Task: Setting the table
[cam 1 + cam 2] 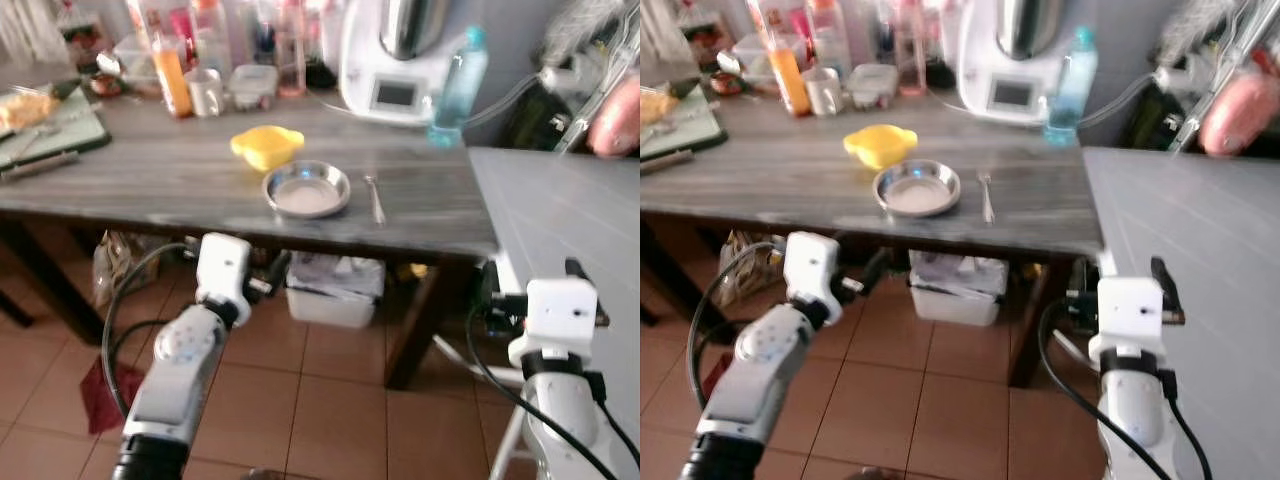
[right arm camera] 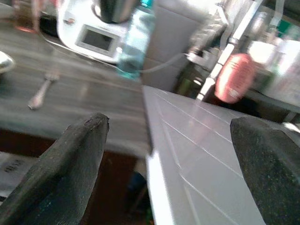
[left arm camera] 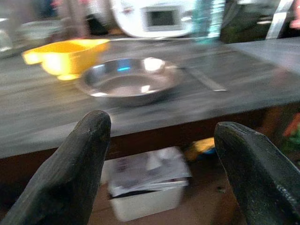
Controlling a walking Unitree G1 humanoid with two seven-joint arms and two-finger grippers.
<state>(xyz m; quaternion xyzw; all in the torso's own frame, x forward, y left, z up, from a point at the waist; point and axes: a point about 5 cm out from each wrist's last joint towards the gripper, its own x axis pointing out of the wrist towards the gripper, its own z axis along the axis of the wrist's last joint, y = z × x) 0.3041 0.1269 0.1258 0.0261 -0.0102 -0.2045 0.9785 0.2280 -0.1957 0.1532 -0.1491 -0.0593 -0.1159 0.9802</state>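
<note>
Steel plate (image 1: 307, 189) nr table edge (image 1: 300, 240), both end effectors (image 3: 159, 154) (image 2: 168, 164) spread, below edge

Head stereo pair: looks forward and down on the desk (image 1: 150, 180) from near. Both wrist views look level along the fingers at its front edge; all share the fork (image 2: 40, 93).

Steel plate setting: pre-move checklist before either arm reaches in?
1. Left gripper jaws open, empty: ok.
2. Right gripper jaws open, empty: ok.
3. Steel plate flat on the wooden table, near its front edge: ok.
4. Fork lying just right of the plate, apart from it: ok.
5. Yellow bowl behind the plate, touching or not: cannot tell.
6. Both grippers below the table edge, not over the top: not ok for reaching.
</note>
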